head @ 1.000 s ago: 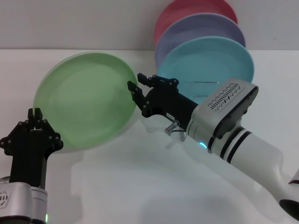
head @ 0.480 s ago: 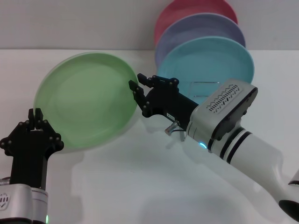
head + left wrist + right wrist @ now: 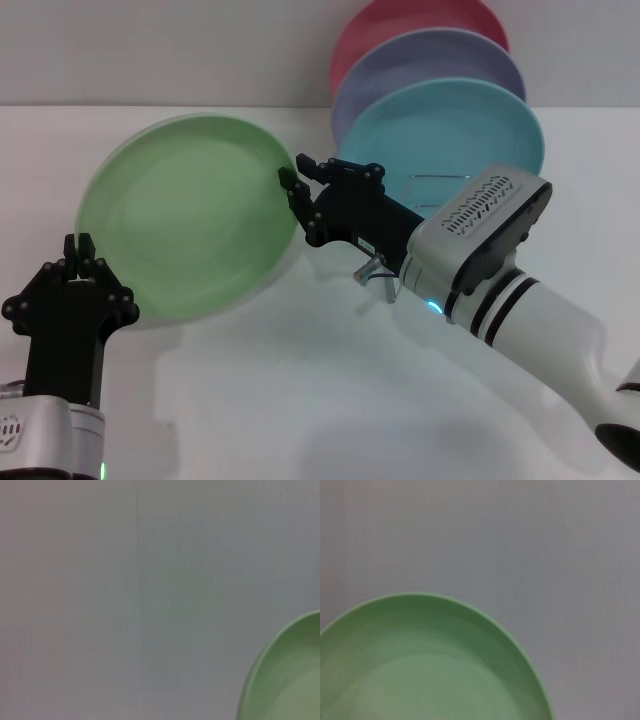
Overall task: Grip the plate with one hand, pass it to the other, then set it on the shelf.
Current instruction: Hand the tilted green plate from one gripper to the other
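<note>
The light green plate [image 3: 185, 225] hangs tilted above the table, its face towards me. My left gripper [image 3: 78, 243] reaches up from below and is shut on the plate's left rim. My right gripper [image 3: 293, 170] comes in from the right, its fingers [image 3: 287, 180] closed over the plate's right rim. The right wrist view is filled at one side by the plate [image 3: 430, 665]; the left wrist view shows only an edge of the plate [image 3: 287, 675]. The shelf [image 3: 372, 270], thin silver wire, stands mostly hidden behind the right arm.
A turquoise plate [image 3: 470, 125], a lavender plate [image 3: 430, 60] and a red plate [image 3: 400, 25] stand upright in a row at the back right. The white table [image 3: 300, 400] stretches in front, and a grey wall rises behind.
The right gripper's fingers drew closer together on the plate's right rim. The plate shifted slightly to the right. The left gripper barely moved.
</note>
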Action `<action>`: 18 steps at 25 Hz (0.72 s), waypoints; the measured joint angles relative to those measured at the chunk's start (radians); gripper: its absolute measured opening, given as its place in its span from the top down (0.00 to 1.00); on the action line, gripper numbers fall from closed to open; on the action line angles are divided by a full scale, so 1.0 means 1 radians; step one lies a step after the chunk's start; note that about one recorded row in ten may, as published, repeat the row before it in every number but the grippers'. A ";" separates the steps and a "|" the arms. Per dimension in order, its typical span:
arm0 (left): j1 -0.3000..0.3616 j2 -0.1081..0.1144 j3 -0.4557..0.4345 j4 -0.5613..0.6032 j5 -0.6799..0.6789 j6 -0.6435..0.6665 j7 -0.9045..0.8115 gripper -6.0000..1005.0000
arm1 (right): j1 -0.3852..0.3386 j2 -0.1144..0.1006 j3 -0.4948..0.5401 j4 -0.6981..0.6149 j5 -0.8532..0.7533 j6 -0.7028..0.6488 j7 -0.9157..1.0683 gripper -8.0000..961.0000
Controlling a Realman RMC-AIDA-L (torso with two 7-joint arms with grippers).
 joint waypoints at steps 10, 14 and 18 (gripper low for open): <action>-0.002 0.000 -0.005 0.000 -0.003 -0.006 0.000 0.96 | -0.001 0.000 0.000 0.003 -0.007 0.002 0.000 0.84; -0.007 0.000 -0.003 0.000 -0.012 -0.007 0.000 0.96 | -0.002 0.000 0.000 0.004 -0.007 0.002 0.000 0.84; -0.008 0.000 -0.001 0.000 -0.015 -0.007 0.000 0.96 | -0.003 0.000 0.000 0.005 -0.008 0.002 0.000 0.84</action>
